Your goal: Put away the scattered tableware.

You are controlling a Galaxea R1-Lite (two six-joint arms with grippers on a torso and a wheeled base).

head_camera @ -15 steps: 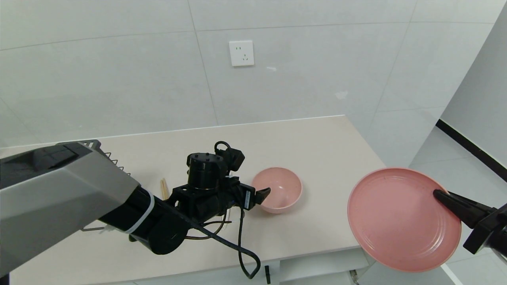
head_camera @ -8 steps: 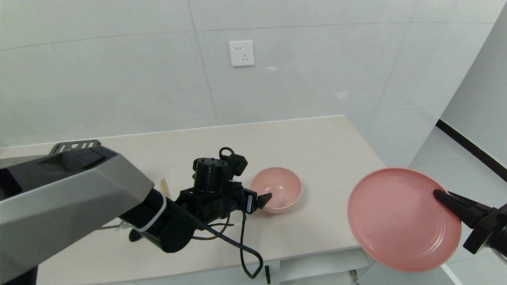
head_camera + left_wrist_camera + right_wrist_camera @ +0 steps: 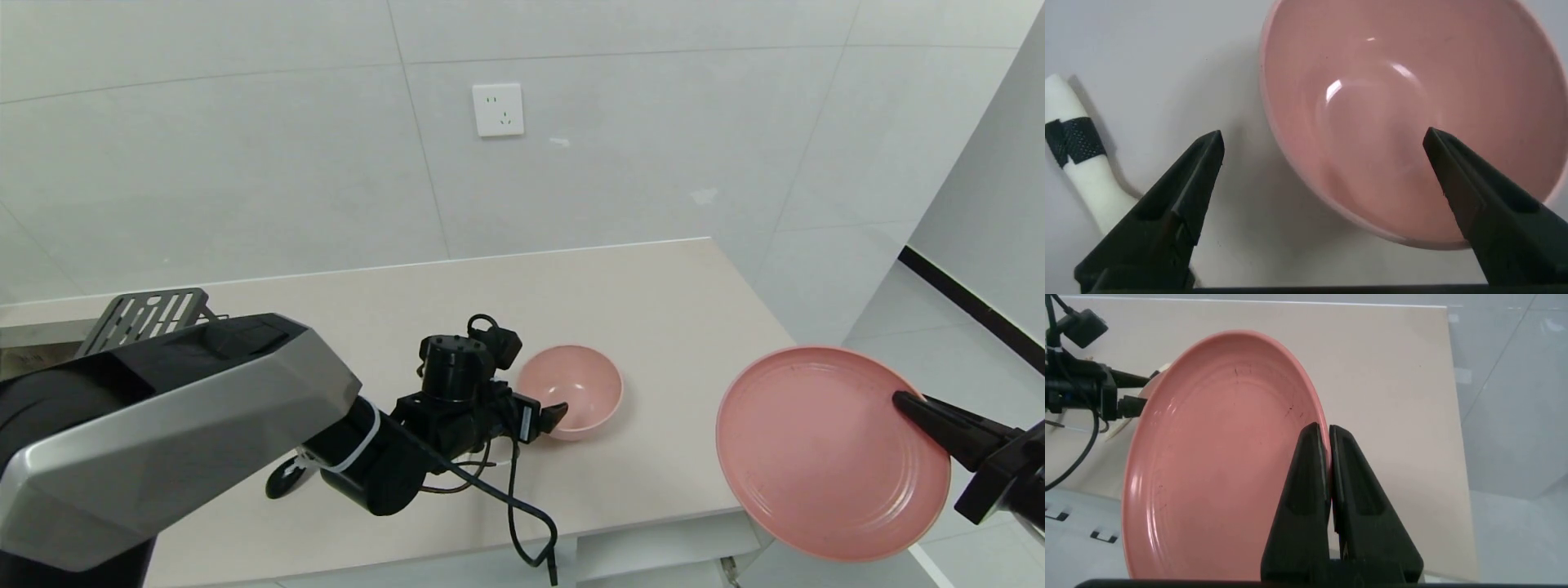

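1. Pink bowl [image 3: 571, 390] stands upright on the bench [image 3: 694, 327], toward its front right part. It looks to be the piece now being taken, as the left fingers [image 3: 1167, 212] are set at the side of its rim nearest the arm.
2. To grip it well, I judge that the bowl's wall should pass between the two fingers, one inside and one outside. They should go low enough to bear on the wall below the lip, not on the lip alone.
3. Closing should be gentle and square to the wall. A smooth, sloping side like this can slip upward out of a pinch, or the bowl may skid across the bench if one finger lands first.
4. A white handle [image 3: 1078, 163] with a black band lies on the bench just beside the bowl, near the outer finger. The descent should stay clear of it.
5. The left fingers are spread wide and hold nothing. One tip hangs over bare bench just outside the rim and the other over the bowl's hollow. They appear apart from the bowl, though contact cannot be ruled out.
6. The right fingers [image 3: 1310, 498] are pressed shut on the rim of the pink plate [image 3: 1225, 457]. It is held tilted in the air off the bench's right end, well apart from the bowl.
7. A grey slotted rack [image 3: 147, 314] stands at the bench's far left, which is probably where the pieces belong.
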